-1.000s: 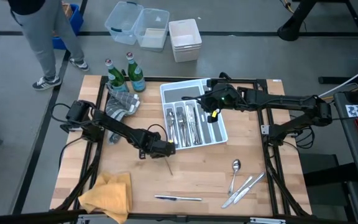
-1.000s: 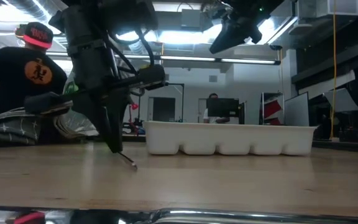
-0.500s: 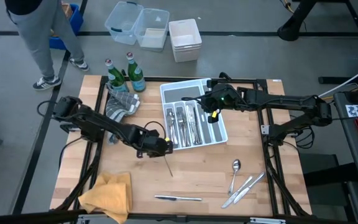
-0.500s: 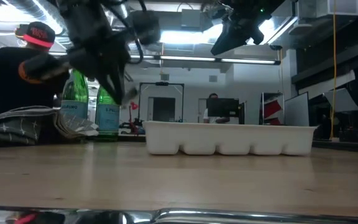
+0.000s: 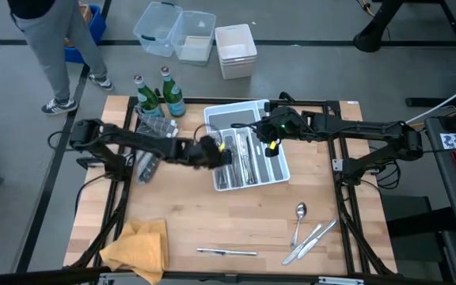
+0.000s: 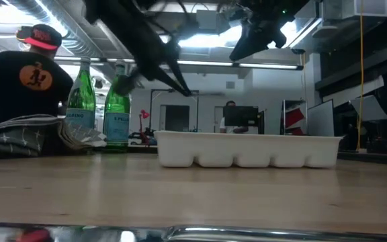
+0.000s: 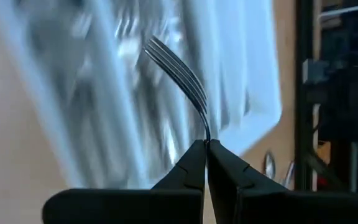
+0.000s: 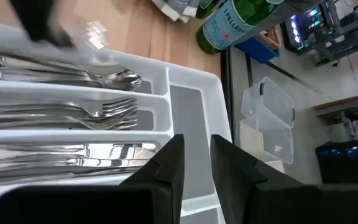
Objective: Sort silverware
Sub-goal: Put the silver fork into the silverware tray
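The left pincer [image 7: 205, 147], pinching a slim shiny silver fork [image 7: 180, 74] by its handle, is now swinging up off the wooden worktop [image 5: 260, 218] over the white compartmented plastic tray [image 5: 279, 169], nearing a drop. The right pincer [image 8: 194, 146] is hovering, slightly spread and empty, above the tray's far end.

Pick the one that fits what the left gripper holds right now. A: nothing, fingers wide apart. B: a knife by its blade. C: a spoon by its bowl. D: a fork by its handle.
D: in the left wrist view the left gripper is pinched shut on the thin handle of a fork, its tines pointing away over the white tray.
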You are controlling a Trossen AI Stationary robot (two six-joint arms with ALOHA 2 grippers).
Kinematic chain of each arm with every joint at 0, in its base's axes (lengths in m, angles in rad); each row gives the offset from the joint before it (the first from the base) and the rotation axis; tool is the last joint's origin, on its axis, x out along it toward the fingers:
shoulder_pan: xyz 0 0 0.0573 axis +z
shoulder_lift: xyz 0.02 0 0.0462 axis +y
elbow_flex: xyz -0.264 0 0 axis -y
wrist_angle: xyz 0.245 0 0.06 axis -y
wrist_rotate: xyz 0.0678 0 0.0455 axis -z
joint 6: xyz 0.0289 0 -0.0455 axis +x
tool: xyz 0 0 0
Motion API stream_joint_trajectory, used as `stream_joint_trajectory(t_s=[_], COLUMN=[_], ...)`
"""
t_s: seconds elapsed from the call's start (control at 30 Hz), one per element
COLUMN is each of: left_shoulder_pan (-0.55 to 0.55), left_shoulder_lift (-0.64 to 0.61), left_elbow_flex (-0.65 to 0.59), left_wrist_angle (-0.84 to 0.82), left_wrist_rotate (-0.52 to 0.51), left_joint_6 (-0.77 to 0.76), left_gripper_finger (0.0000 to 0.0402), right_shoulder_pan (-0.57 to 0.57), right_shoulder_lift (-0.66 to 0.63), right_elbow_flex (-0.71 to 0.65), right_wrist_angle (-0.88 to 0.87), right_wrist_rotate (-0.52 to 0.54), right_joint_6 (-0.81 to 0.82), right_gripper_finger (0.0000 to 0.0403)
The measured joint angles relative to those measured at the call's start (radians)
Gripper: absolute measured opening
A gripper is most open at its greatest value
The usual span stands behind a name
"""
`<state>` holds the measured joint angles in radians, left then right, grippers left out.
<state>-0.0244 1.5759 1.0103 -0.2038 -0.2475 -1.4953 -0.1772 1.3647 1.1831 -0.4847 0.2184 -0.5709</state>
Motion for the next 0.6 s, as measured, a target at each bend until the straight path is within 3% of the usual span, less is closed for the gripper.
stream_joint_trajectory(t_s=[0.17, 0.3, 0.43, 0.6], left_shoulder_pan=[0.143, 0.225, 0.255, 0.251], left_shoulder_lift=[0.052, 0.076, 0.105, 0.132], left_elbow_flex=[0.0, 0.0, 0.0, 0.001], left_wrist_angle=[0.115, 0.111, 0.085, 0.075], left_wrist_rotate=[0.113, 0.239, 0.336, 0.35], left_joint_6=[0.202, 0.283, 0.3, 0.329], left_gripper_finger=[0.0001, 0.0001, 0.0001, 0.0001], right_shoulder_pan=[0.0, 0.0, 0.0, 0.0], right_shoulder_lift=[0.0, 0.0, 0.0, 0.0], right_elbow_flex=[0.0, 0.0, 0.0, 0.0], right_wrist_angle=[-0.029, -0.064, -0.085, -0.092], right_wrist_rotate=[0.0, -0.001, -0.001, -0.001], right_joint_6=[0.04, 0.086, 0.141, 0.181], right_gripper_finger=[0.0081, 0.0081, 0.0081, 0.0081])
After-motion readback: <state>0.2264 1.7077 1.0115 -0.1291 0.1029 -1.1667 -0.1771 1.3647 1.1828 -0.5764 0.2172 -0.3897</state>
